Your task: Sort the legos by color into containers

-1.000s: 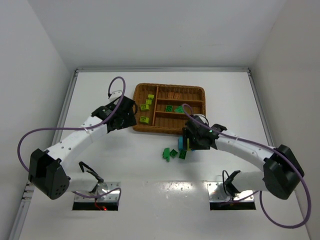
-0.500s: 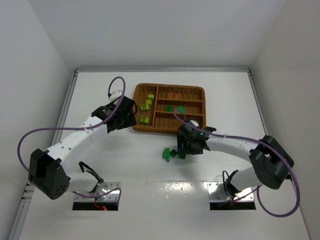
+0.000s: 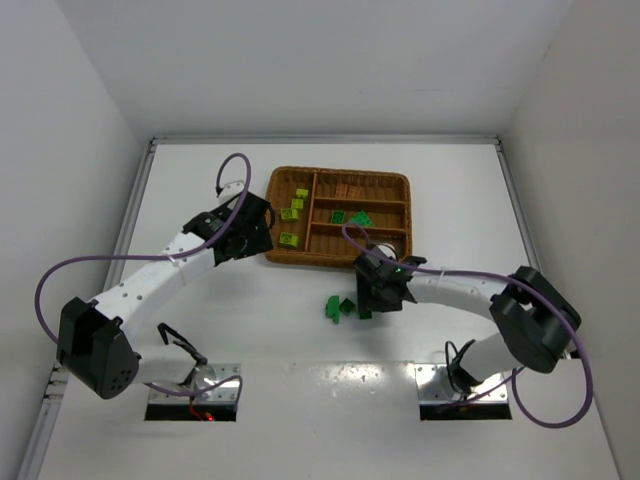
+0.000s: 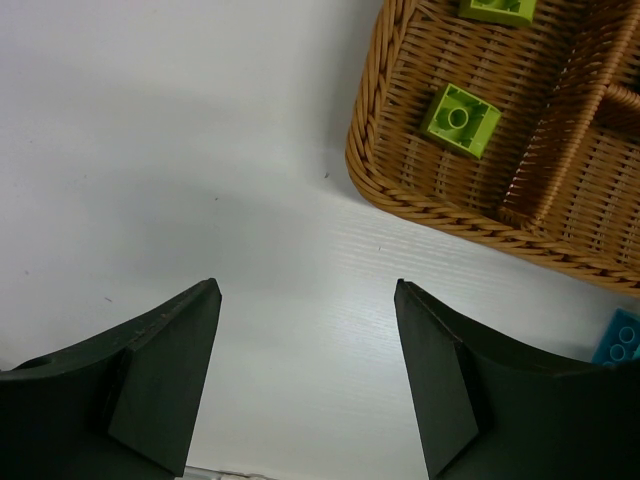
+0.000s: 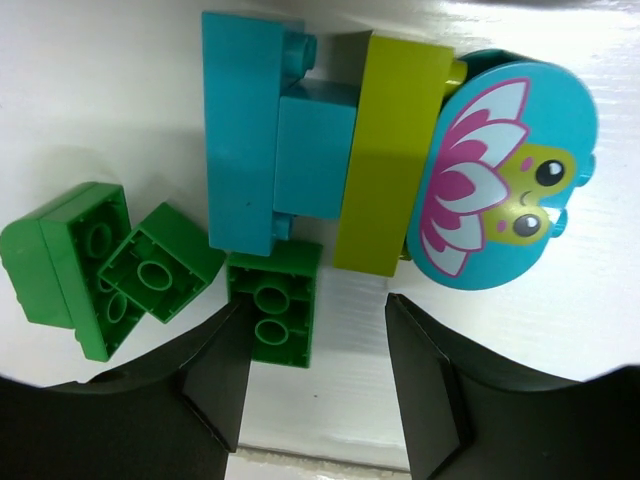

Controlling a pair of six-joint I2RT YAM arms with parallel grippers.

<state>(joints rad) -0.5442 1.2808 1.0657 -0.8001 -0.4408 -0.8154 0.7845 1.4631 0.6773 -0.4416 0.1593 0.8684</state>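
Note:
In the right wrist view a dark green lego [image 5: 272, 312] lies studs-down between the jaws of my right gripper [image 5: 315, 345]. The left finger [image 5: 215, 385] touches it and the right finger [image 5: 430, 390] stands apart, so the gripper is open. Just beyond lie cyan legos [image 5: 240, 130], a lime lego [image 5: 390, 150] and a round cyan piece printed with a flower [image 5: 505, 185]. Two more green legos [image 5: 60, 265] lie to the left. My left gripper [image 4: 305, 330] hangs open and empty over the table beside the wicker tray [image 4: 400, 185]. From above, the tray [image 3: 338, 173] holds lime [image 3: 291, 213], green [image 3: 340, 216] and orange-brown [image 3: 347, 190] legos.
The left arm [image 3: 160, 275] stretches across the left half of the table. The loose green legos [image 3: 332, 308] lie just in front of the tray's near wall. White walls close in the table on three sides.
My right gripper has shifted left over the loose pile, covering the cyan and lime legos from above, and its jaws have narrowed. The left arm has not moved.

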